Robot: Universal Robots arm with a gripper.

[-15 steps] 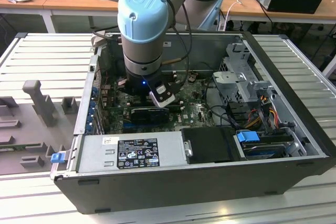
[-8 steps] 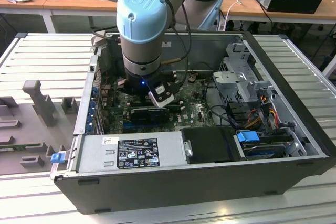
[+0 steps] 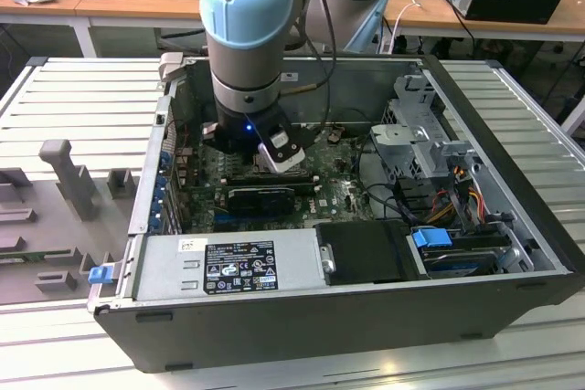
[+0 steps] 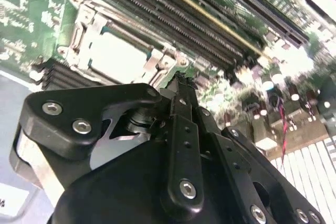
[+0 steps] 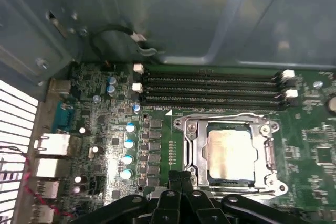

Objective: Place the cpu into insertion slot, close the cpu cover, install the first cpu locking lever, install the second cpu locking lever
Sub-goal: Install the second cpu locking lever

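First wrist view, cpu seated, cpu cover closed

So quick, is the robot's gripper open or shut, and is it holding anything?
Gripper: shut, holding nothing visible, just beside the cpu cover over the cpu.

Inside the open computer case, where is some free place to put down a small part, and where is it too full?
Free: the flat top of the power supply along the case's front wall, and the black cover beside it. Crowded: the motherboard around the cpu, where the pincer hangs beside the memory slots, and the cabled drive cage.
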